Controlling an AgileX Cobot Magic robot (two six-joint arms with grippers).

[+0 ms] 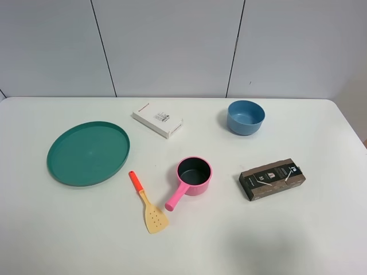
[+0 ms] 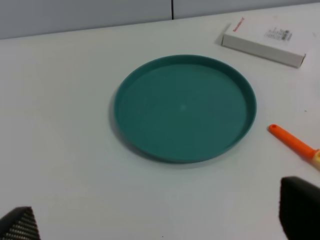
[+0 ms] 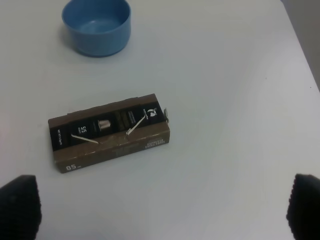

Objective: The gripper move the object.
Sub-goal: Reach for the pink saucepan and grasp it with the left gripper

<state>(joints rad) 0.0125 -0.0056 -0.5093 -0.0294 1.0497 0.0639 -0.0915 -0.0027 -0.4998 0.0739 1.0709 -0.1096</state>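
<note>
The pink saucepan (image 1: pixel 193 175) with a dark inside sits upright near the middle of the white table, its straight pink handle pointing toward the front left. It shows in neither wrist view. Neither arm shows in the exterior high view. My left gripper (image 2: pixel 160 225) is open and empty, only its black fingertips (image 2: pixel 300 207) showing at the frame corners, above the table in front of the green plate. My right gripper (image 3: pixel 162 207) is open and empty, its fingertips (image 3: pixel 20 202) wide apart, above the table in front of the brown box.
A green round plate (image 1: pixel 88 152) (image 2: pixel 184 107) lies at the left. An orange-handled spatula (image 1: pixel 148 204) (image 2: pixel 295 142) lies left of the pan. A white box (image 1: pixel 157 120) (image 2: pixel 264 41) and a blue bowl (image 1: pixel 245 117) (image 3: pixel 96 25) stand behind. A brown box (image 1: pixel 272 179) (image 3: pixel 109 132) lies right.
</note>
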